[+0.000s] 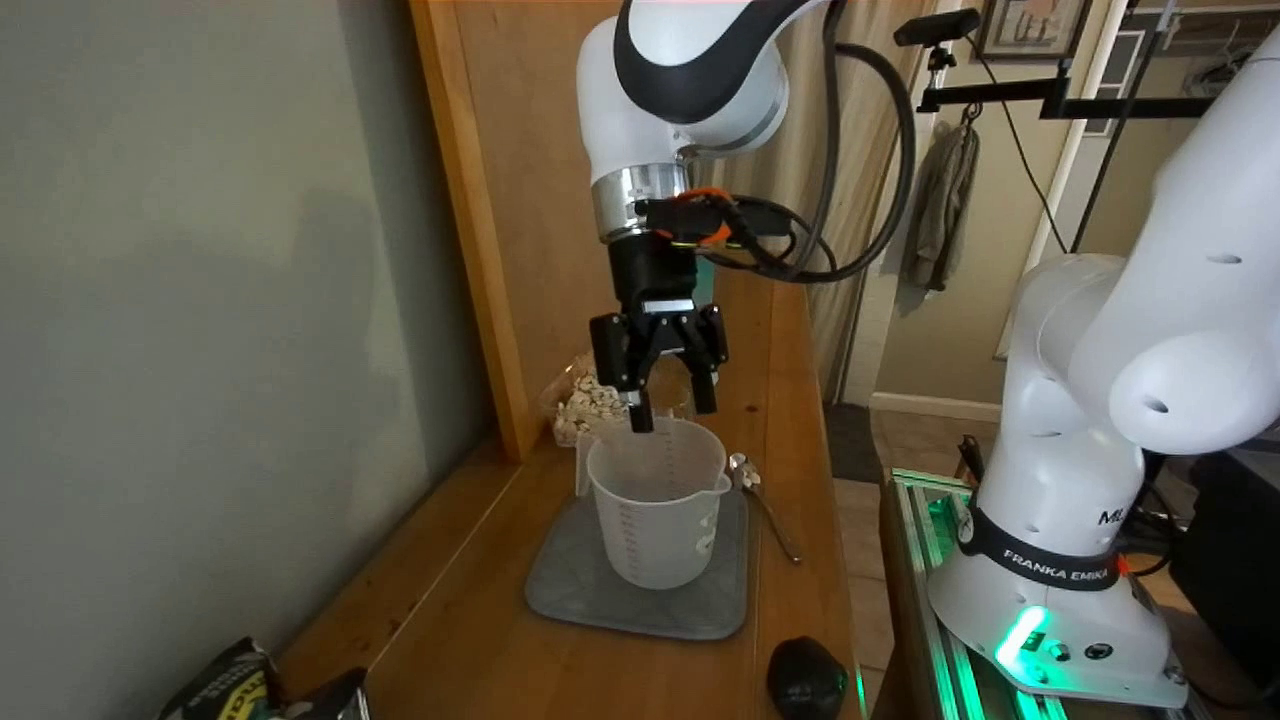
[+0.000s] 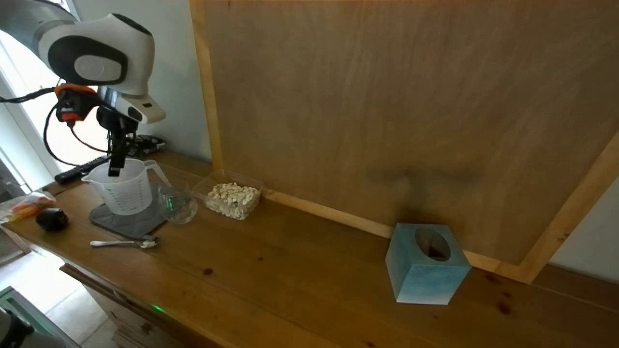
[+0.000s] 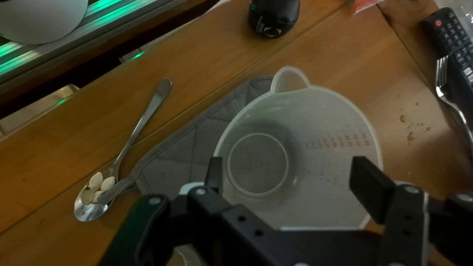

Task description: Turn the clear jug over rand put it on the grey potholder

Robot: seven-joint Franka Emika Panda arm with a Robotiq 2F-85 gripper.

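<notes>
The clear jug (image 1: 660, 530) stands upright, mouth up, on the grey potholder (image 1: 572, 585). In an exterior view the jug (image 2: 126, 193) has its handle toward the drinking glass and its spout on the opposite side, with the potholder (image 2: 109, 220) under it. My gripper (image 1: 673, 412) points down at the jug's mouth, fingers apart. In the wrist view my gripper (image 3: 286, 164) is open over the jug (image 3: 314, 147), with nothing between the fingers. The potholder (image 3: 177, 162) shows beside the jug. The jug's handle is mostly hidden behind the gripper there. I cannot tell whether a fingertip touches the rim.
A small drinking glass (image 2: 178, 205) stands close to the jug's handle. A clear tub of pale pieces (image 2: 234, 199) is beside it against the wooden panel. A spoon (image 3: 138, 125) lies along the potholder. A black mouse-like object (image 1: 806, 678), a remote (image 3: 451, 40) and a tissue box (image 2: 428, 270) are also on the counter.
</notes>
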